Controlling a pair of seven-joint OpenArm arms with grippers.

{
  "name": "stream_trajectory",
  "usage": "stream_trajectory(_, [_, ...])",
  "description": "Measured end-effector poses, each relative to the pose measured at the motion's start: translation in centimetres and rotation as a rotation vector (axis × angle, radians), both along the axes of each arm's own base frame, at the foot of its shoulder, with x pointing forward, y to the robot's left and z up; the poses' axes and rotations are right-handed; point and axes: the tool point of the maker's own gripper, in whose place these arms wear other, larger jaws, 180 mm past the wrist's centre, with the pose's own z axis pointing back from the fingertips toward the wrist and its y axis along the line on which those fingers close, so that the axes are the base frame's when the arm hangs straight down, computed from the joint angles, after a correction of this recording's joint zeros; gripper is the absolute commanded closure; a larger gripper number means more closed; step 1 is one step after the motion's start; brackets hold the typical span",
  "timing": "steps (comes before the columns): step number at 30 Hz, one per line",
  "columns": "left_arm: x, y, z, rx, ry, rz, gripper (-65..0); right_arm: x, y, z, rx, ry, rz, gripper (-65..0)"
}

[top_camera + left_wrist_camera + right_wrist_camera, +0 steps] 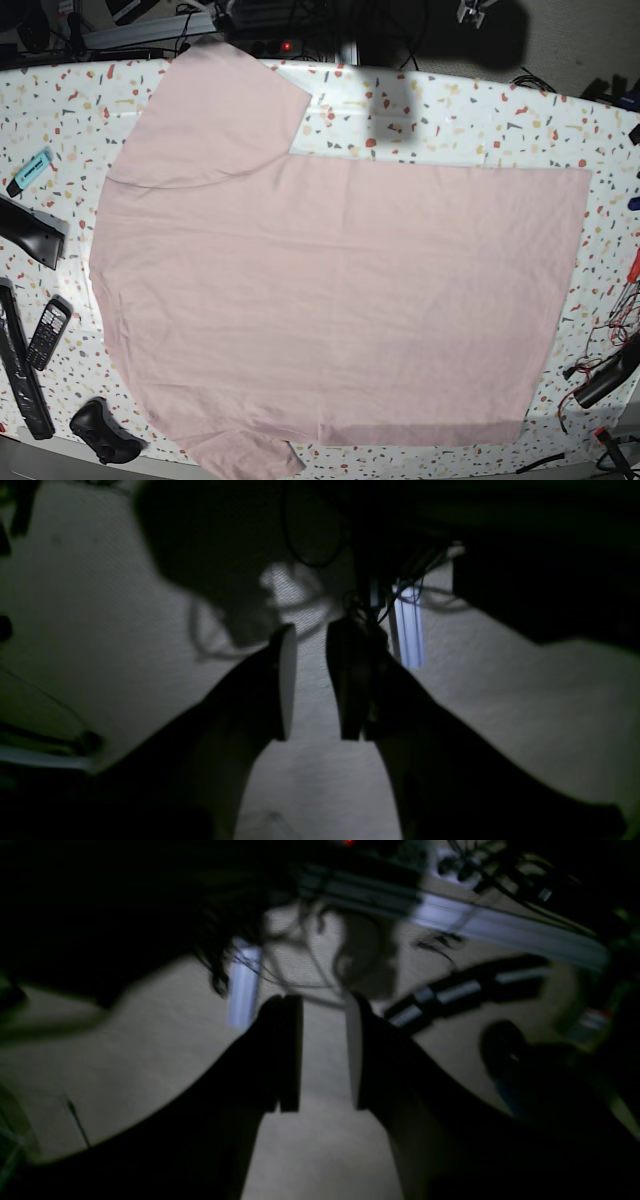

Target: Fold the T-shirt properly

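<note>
The T-shirt (330,300) lies spread flat on the speckled table (450,110), plain pale pink side up. Its hem is at the right, one sleeve (215,110) at the upper left and the other (250,455) at the front edge. Neither gripper shows over the table in the base view. In the left wrist view my left gripper (310,635) stands open over a beige floor, with nothing between its fingers. My right gripper (322,1005) is likewise open and empty in the right wrist view. Both wrist views are dark and show no cloth.
On the table's left edge lie a blue marker (32,170), a phone (47,335), a long black remote (20,375) and a black device (100,432). Cables and a black tool (605,380) sit at the right edge. Cables and metal rails (500,927) cross the floor.
</note>
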Motion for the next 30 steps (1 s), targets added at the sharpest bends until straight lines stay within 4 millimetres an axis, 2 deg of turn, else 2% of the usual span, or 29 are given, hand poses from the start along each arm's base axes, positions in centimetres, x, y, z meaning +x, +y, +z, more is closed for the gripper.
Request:
stream_trajectory(3, [-0.6, -0.2, 1.5, 0.001, -0.01, -0.073, -14.6, -1.3, -1.4, 2.0, -0.006, 0.005, 0.024, -15.2])
stream_trajectory(6, [-1.1, 0.1, 3.3, -0.014, -0.02, -0.069, -14.6, -2.3, -2.5, 4.3, -0.001, 0.009, 0.035, -15.2])
stream_trajectory(9, [-0.6, 1.5, 5.3, 0.013, -0.043, -0.107, -14.6, -1.9, -4.2, 7.1, -0.027, -0.023, 0.036, -15.2])
stream_trajectory(12, [1.0, 2.8, 7.8, 0.055, -0.084, -0.169, -14.6, -0.2, -5.3, 10.2, -0.05, -0.088, 0.036, -15.2])
stream_trajectory(16, [3.1, 3.8, 11.3, 0.108, -0.129, -0.267, -14.6, 1.5, -5.4, 14.4, -0.013, -0.118, 0.047, -15.2])
stream_trajectory(21, [7.7, 4.2, 16.2, 0.175, -0.251, -0.391, -14.6, 5.5, -5.8, 19.3, -0.03, -0.247, 0.116, -15.2])
stream_trajectory(26, [12.2, 4.1, 21.3, 0.304, -0.427, -0.553, -14.7, 9.7, -6.4, 23.1, -0.076, -0.382, 0.149, -15.2])
stream_trajectory(28, [13.4, 3.6, 22.7, 0.305, -0.485, -0.6, -14.9, 10.7, -6.6, 24.3, -0.09, -0.419, 0.16, -15.2])
stream_trajectory(30, [14.8, 3.7, 23.5, 0.323, -0.539, -0.652, -17.7, 11.6, -6.5, 25.3, -0.1, -0.452, 0.173, -15.2])
